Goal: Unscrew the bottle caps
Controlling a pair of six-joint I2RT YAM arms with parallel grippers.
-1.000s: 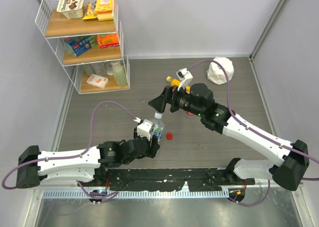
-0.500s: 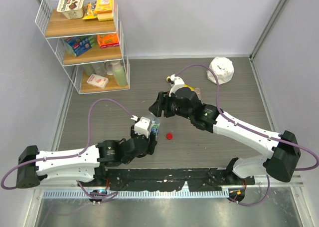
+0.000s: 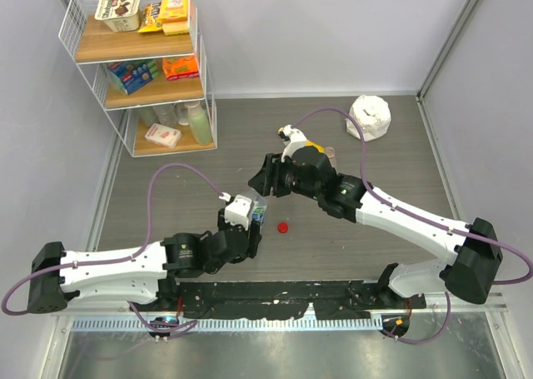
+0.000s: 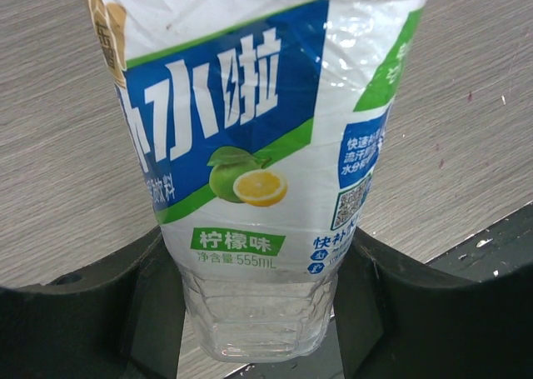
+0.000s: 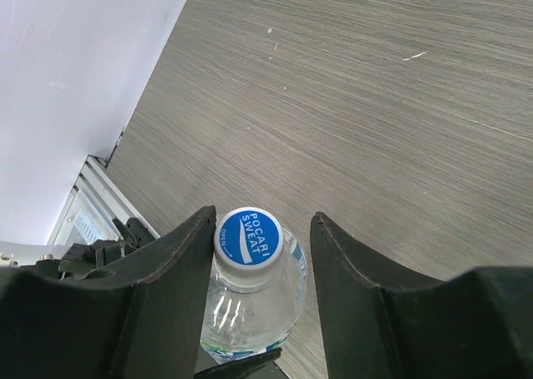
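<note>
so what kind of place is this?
Looks like a robot test cell, not a real kitchen: a left arm and right arm bolted to a table inside plain panel walls, with a wire shelf of snacks as props.

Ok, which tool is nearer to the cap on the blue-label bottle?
Right. The right tool straddles the cap on top of the bottle, one finger either side; the left tool grips that bottle lower down, near its base.

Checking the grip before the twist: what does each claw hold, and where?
Left claw grips the blue-white labelled bottle low on its body. Right claw straddles its cap with a gap on one side, so it holds nothing yet.
</note>
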